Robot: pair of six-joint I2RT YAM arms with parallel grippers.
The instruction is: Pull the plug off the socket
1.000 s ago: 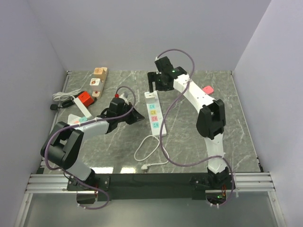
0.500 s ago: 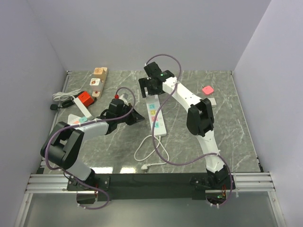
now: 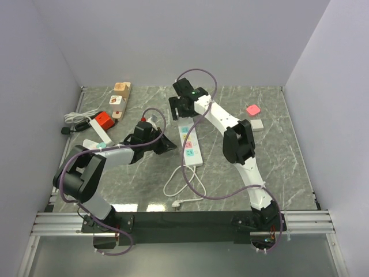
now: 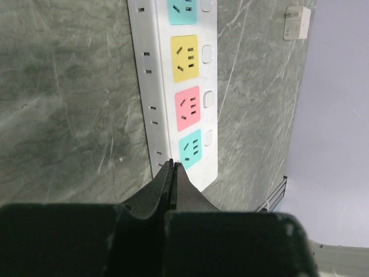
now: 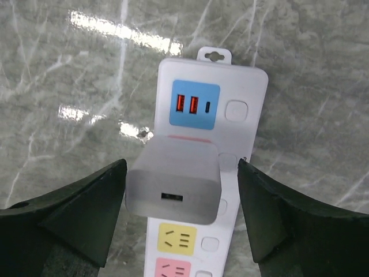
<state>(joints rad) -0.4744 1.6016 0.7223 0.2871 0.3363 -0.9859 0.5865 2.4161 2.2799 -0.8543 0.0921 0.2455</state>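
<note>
Plug (image 5: 173, 184) | seated in strip (image 5: 249, 86) | between wide-apart jaws of right gripper (image 5: 180, 167)

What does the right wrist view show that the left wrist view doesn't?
Right wrist only: the right gripper open, straddling a white charger block plugged in beside the blue USB panel at one end of the white power strip. Left wrist only: the left gripper shut at the strip's opposite end by a teal socket, and a loose white adapter on the table. Both: the strip's yellow socket and a pink one.
</note>
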